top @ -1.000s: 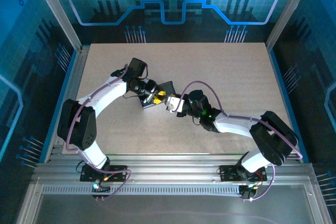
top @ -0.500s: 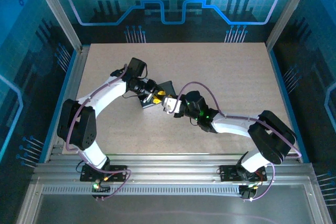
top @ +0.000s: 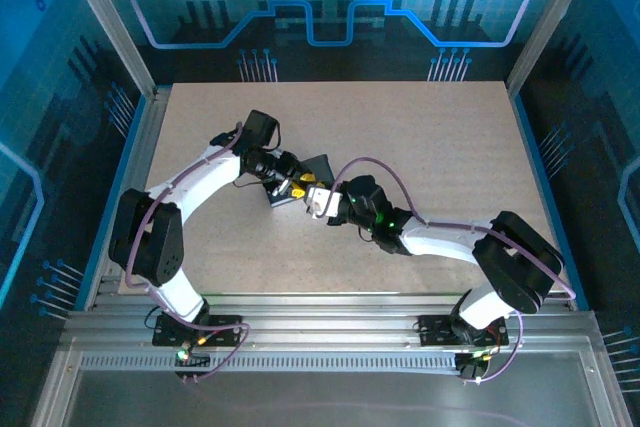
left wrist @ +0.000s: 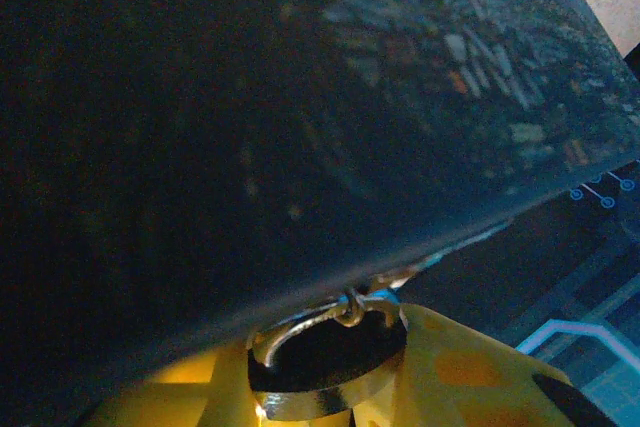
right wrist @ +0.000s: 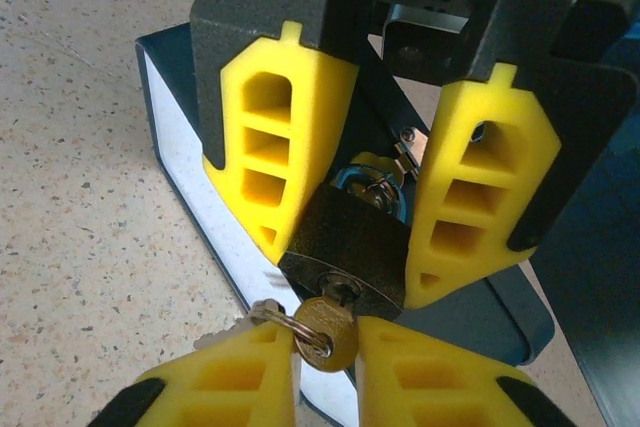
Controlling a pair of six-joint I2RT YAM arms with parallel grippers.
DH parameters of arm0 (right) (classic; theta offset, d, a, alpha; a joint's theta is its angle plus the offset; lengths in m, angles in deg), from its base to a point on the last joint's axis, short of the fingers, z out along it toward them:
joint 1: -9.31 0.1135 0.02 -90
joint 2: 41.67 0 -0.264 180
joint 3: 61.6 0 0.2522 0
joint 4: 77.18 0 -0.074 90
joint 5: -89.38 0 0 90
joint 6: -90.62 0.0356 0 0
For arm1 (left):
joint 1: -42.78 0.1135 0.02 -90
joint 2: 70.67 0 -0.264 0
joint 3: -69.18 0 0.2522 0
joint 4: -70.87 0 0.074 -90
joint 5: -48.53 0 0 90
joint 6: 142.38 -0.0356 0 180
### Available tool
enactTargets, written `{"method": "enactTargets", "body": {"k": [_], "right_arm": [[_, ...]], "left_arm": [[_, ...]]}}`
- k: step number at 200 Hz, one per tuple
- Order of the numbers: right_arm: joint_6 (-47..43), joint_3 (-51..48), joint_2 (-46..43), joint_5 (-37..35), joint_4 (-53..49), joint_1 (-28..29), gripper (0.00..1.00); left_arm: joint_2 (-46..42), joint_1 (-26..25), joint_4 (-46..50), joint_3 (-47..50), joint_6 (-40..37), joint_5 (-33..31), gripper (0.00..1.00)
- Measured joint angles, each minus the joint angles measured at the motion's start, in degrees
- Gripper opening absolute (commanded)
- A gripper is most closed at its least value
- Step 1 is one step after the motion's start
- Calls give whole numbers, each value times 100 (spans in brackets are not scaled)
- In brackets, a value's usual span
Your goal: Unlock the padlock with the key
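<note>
Table [top: 450, 137] | box [top: 320, 163], centre of top view | left gripper [top: 293, 184], clamped on padlock [right wrist: 340, 242] | right gripper [right wrist: 325, 352], pinching key [right wrist: 328, 329] | padlock, centre of right wrist view, against box | key, lower centre, at padlock base

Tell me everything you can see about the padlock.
The padlock has a black body and a silvery shackle, closed as far as shows, hooked at the latch of a dark box. Yellow fingers of the left gripper clamp its sides. A brass key, held by the right gripper, sits in its keyhole.
</note>
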State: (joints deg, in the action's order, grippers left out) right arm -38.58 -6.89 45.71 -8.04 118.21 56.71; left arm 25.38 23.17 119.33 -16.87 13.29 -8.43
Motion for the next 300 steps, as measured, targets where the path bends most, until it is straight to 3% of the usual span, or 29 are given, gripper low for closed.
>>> {"method": "enactTargets", "body": {"k": [75, 129, 178, 227, 259, 300], "right_arm": [[348, 164, 61, -203, -232, 59, 4], [2253, 190, 61, -267, -170, 68, 0], [4210, 15, -149, 61, 7, -28, 20], [5971, -164, -538, 1093, 33, -1108, 28], [6135, -72, -476, 1534, -50, -1117, 35], [5281, 354, -219, 1821, -225, -704, 37]], "left_arm": [[0, 20, -37, 0, 35, -94, 0], [0, 24, -133, 0, 170, -173, 0], [-46, -7, -240, -59, 39, -136, 0], [-50, -4, -238, -74, -2, -214, 0], [-48, -4, -238, -74, -4, -219, 0], [-48, -4, -238, -74, -4, -219, 0]]}}
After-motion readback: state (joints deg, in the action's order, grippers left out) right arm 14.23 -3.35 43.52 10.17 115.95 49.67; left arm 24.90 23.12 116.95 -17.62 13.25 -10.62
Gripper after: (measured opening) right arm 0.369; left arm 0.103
